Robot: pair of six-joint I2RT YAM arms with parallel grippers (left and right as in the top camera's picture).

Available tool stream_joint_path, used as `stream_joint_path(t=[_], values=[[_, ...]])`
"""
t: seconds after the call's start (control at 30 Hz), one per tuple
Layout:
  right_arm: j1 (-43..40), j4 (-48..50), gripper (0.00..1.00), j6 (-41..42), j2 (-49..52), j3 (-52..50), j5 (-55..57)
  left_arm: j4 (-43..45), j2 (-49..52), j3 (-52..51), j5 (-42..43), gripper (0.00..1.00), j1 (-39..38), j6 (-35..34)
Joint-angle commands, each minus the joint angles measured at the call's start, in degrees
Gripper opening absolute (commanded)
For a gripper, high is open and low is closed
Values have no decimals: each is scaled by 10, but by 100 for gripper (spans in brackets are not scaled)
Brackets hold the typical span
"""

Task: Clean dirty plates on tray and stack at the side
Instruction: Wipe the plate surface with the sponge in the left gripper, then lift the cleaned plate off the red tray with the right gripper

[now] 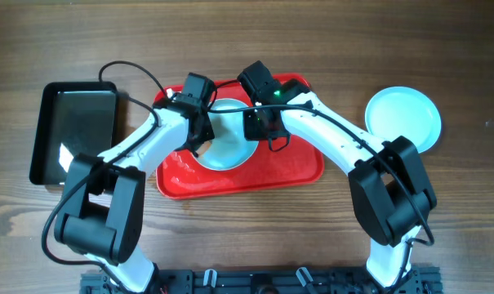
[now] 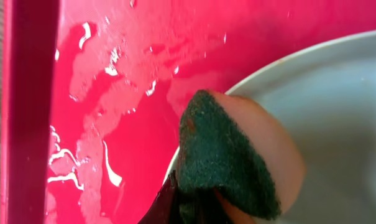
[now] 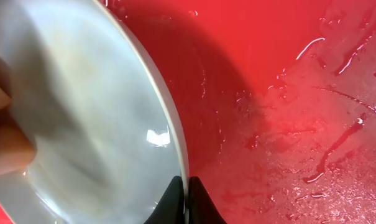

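— How does the plate (image 1: 227, 149) look to us?
— Pale mint-white, round, shallow, wet and glossy, with a faint tan haze inside in the right wrist view. It sits within the red tray (image 1: 230, 186), toward the rear middle, and water streaks the tray's floor.
— And our arms?
— Both reach inward over the tray, one from each side. Our left end effector (image 1: 199, 129) pinches a sponge (image 2: 228, 155), green scouring face on a tan body, which lies over the plate's rim. Our right end effector (image 3: 186, 200) is pressed together on the plate's edge, with the rim running between its fingertips.
— Which way does the plate face?
— Hollow upward. We see a shadow under the pinched rim, so that side seems lifted off the tray. Being round, it has no long axis; the tray's long side runs left to right across the tabletop (image 1: 312, 245).
— Anything else?
— A second plate (image 1: 403, 118) lies on the tabletop right of the tray, well apart from it. A black pan (image 1: 73, 131) lies to the left.
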Motion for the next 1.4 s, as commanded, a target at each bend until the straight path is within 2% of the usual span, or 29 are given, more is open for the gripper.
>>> stream_joint_path(t=[0.0, 0.13, 0.3, 0.6, 0.7, 0.87, 1.07, 1.2, 1.37], values=[[1, -6, 4, 0, 6, -2, -3, 16, 2, -18, -106, 4, 5, -39], [1, -5, 4, 0, 6, -2, -3, 61, -13, -14, -162, 4, 5, -45], [1, -8, 4, 0, 6, -2, -3, 108, -44, -2, -176, 4, 5, -45], [1, -8, 4, 0, 6, -2, -3, 105, -189, 35, -172, 4, 21, -35], [1, -3, 4, -2, 4, -1, 11, 76, -249, 35, -172, 4, 39, -34], [1, -31, 4, -10, -25, 38, 138, -33, -321, 35, -162, 4, 106, -36], [4, -50, 4, -117, -89, 115, 266, -103, -313, 34, -51, 4, 219, -36], [33, -47, 4, -199, -135, 125, 452, -121, -279, 34, 31, 4, 278, -36], [94, -39, 4, -325, -144, 125, 673, -129, -237, 34, 90, 4, 306, -33]])
